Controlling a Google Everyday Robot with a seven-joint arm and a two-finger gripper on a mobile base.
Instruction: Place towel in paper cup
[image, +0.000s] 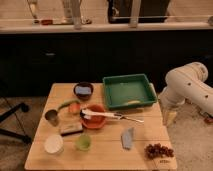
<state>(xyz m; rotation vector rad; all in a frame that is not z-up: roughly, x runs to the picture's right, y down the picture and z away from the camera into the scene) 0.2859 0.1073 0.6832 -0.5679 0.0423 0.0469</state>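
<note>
A grey-blue folded towel (128, 137) lies on the wooden table (107, 159) near the front right. A white paper cup (53, 144) stands at the front left corner, with a small green cup (83, 142) beside it. My gripper (170, 117) hangs at the end of the white arm (187, 85), just off the table's right edge, well above the table top. It is well to the right of the towel and far from the paper cup, and holds nothing that I can see.
A green tray (129, 91) sits at the back right. A dark bowl (83, 90) with something blue, an orange bowl (93, 116) with utensils across it, a metal cup (51, 116), a carrot (70, 105), a sponge-like block (71, 128) and grapes (158, 150) also lie on the table. A dark counter runs behind.
</note>
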